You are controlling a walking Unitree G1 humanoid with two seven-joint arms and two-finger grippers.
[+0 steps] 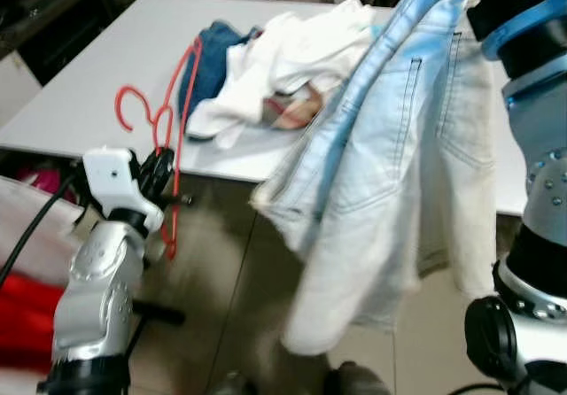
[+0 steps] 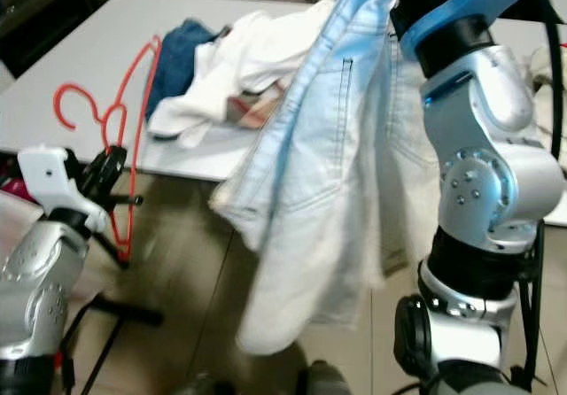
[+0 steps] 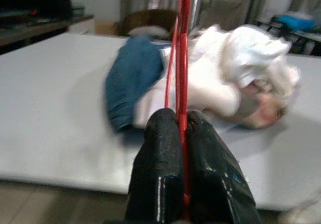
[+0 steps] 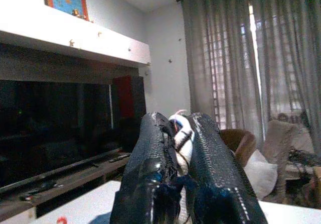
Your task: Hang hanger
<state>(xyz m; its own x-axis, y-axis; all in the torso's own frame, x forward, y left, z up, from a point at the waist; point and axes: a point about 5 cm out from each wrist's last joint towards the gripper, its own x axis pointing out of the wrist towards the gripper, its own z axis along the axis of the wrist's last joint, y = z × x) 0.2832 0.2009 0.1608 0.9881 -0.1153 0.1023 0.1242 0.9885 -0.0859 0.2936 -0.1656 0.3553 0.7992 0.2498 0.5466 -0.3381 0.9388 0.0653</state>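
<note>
Nearest to me I see my left arm (image 1: 102, 280) rising from the lower left, and my right arm (image 2: 483, 200) standing tall on the right. Between them hangs a pale blue denim garment (image 1: 390, 165), draped down over the tiled floor (image 1: 221, 298) and covering much of the right half of the desk (image 1: 97, 76) from my head cameras. My left gripper (image 1: 159, 172) sits just at the near edge of the desk, its fingers (image 3: 160, 174) pressed together on the thin red hanger (image 1: 173, 120), which passes straight between them in the left wrist view. The hanger stands roughly upright from that grip, its lower end dangling below the desk edge and its hook (image 1: 128, 107) curling out to the left over the white desk top. Further back on the desk lies a heap of clothes: a dark blue piece (image 1: 205, 63) on the left and a white bundle (image 1: 297, 54) to its right, close behind the hanger. My right gripper (image 4: 178, 148) is raised high on the right, its fingers clamped on a bunched bit of cloth, with a television (image 4: 55, 128) and grey curtains (image 4: 235, 58) far beyond.
</note>
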